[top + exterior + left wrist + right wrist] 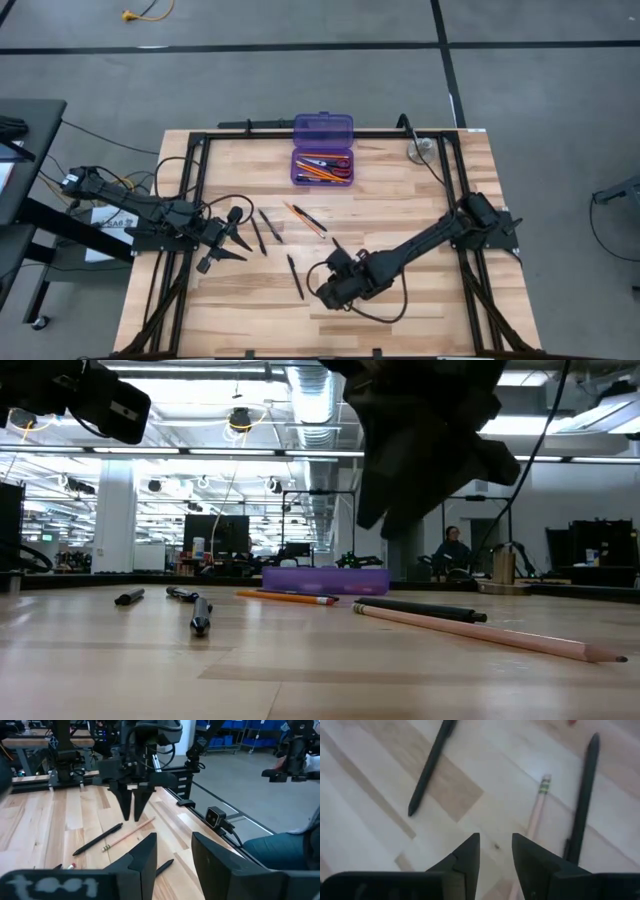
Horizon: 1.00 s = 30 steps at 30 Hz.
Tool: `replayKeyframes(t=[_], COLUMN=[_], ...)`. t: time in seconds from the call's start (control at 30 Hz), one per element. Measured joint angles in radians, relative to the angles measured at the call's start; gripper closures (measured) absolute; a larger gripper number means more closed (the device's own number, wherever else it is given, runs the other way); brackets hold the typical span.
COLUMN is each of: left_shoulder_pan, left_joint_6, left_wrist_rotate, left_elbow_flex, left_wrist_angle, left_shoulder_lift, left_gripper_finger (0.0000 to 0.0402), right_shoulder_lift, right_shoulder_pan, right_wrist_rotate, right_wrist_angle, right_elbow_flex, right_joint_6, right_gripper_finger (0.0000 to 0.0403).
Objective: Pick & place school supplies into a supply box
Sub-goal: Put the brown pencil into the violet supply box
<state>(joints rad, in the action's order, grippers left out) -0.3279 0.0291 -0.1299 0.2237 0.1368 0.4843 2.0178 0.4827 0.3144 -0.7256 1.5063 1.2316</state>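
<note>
So right gripper point(495, 851) hangs low-centre over the worktop point(420, 200), fingers spread, empty. Nearest pencil point(536, 806) lies just ahead, long axis running away from it. Purple supply box point(322, 152) sits top-centre. Left gripper point(172, 855) spread too.

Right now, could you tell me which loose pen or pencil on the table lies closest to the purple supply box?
The orange pencil just below the supply box, paired with a black pen; the other pens lie farther down the table.

- Grey concrete floor point(300, 25) surrounds the wooden table point(420, 215).
- Beyond the table, ceiling strip lights point(180, 452) glow.
- Blue bins point(245, 735) line shelving.
- A seated person point(452, 550) is visible behind the table.
</note>
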Motion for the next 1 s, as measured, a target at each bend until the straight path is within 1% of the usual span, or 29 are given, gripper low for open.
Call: replayKeyframes(t=[0.13, 0.23, 0.33, 0.4, 0.47, 0.53, 0.6, 0.67, 0.73, 0.83, 1.0], left_shoulder_pan=[0.000, 0.000, 0.000, 0.000, 0.000, 0.000, 0.000, 0.000, 0.000, 0.000, 0.000], left_joint_6=[0.001, 0.001, 0.001, 0.001, 0.001, 0.001, 0.001, 0.001, 0.001, 0.001, 0.001], left_wrist_rotate=[0.000, 0.000, 0.000, 0.001, 0.002, 0.002, 0.003, 0.003, 0.003, 0.004, 0.004], left_elbow_flex=[0.000, 0.000, 0.000, 0.000, 0.000, 0.000, 0.000, 0.000, 0.000, 0.000, 0.000], left_wrist_angle=[0.000, 0.000, 0.000, 0.001, 0.001, 0.003, -0.003, 0.000, -0.005, -0.003, -0.005], left_shoulder_lift=[0.000, 0.000, 0.000, 0.000, 0.000, 0.000, 0.000, 0.003, 0.003, 0.006, 0.006], left_gripper_finger=[0.0290, 0.0290, 0.0290, 0.0290, 0.0290, 0.0290, 0.0290, 0.0290, 0.0290, 0.0290, 0.0290], right_shoulder_lift=[0.000, 0.000, 0.033, 0.050, 0.080, 0.094, 0.119, 0.121, 0.131, 0.140, 0.148], right_shoulder_pan=[-0.001, -0.007, -0.008, -0.008, -0.008, -0.002, 0.000, 0.000, 0.000, 0.000, 0.000], right_wrist_rotate=[0.029, 0.030, 0.039, 0.054, 0.063, 0.089, 0.103, 0.111, 0.112, 0.111, 0.102], right_wrist_angle=[-0.009, -0.030, -0.018, -0.042, 0.017, -0.027, 0.020, -0.012, 0.015, -0.011, -0.001], right_elbow_flex=[0.000, 0.000, 0.000, -0.007, 0.010, 0.002, 0.013, 0.008, 0.013, 0.007, 0.010], right_joint_6=[-0.006, -0.008, -0.009, -0.016, -0.025, -0.027, -0.020, -0.019, -0.011, -0.008, -0.001], right_gripper_finger=[0.0295, 0.0295, 0.0295, 0.0295, 0.0295, 0.0295, 0.0295, 0.0295, 0.0295, 0.0295, 0.0295])
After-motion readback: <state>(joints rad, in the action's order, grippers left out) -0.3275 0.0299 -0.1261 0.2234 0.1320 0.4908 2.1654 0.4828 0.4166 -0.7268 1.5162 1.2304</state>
